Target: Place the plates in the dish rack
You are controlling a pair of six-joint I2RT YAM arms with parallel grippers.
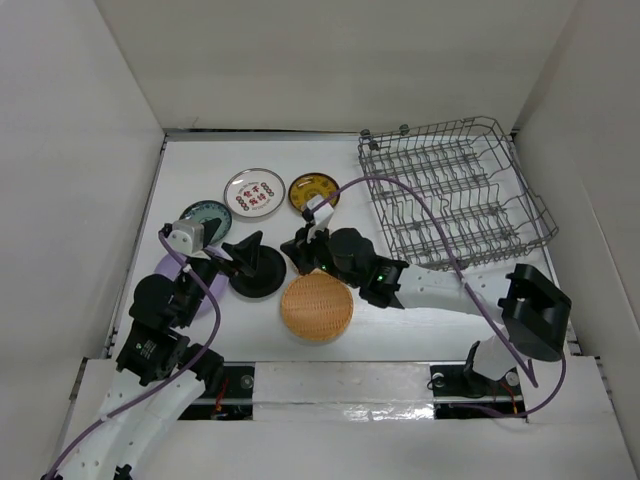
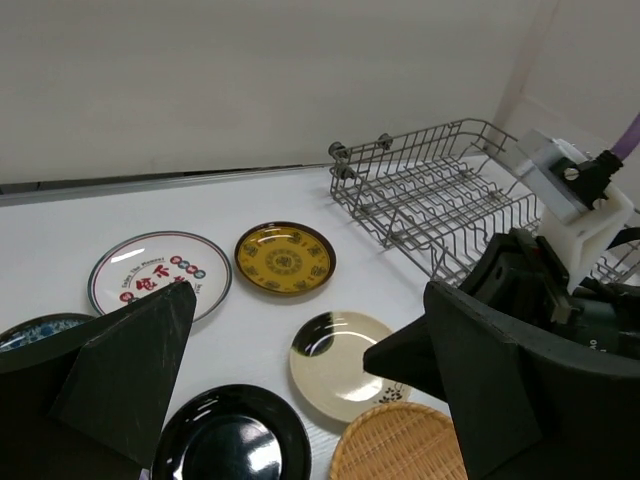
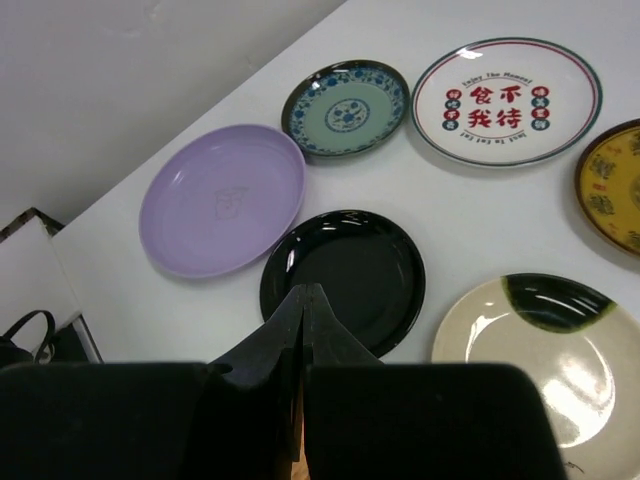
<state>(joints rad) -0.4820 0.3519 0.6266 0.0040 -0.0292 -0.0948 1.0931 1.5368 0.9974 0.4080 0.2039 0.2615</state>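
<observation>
The grey wire dish rack (image 1: pixel 455 195) stands at the back right with no plates in it; it also shows in the left wrist view (image 2: pixel 450 190). The white plate with red marks (image 1: pixel 254 192), dark yellow plate (image 1: pixel 313 190), teal plate (image 1: pixel 207 215), lavender plate (image 1: pixel 185 290), black plate (image 1: pixel 255 278) and orange-tan woven plate (image 1: pixel 316 306) lie flat on the table. A cream plate with a dark patch (image 2: pixel 345 365) lies under the right arm. My left gripper (image 1: pixel 240 255) is open and empty above the black plate (image 2: pixel 230 440). My right gripper (image 3: pixel 305 292) is shut and empty over the cream plate.
White walls enclose the table on the left, back and right. The right arm (image 1: pixel 430 285) stretches across the table in front of the rack. A purple cable (image 1: pixel 420 205) loops over the rack's front. The two grippers are close together near the table's middle.
</observation>
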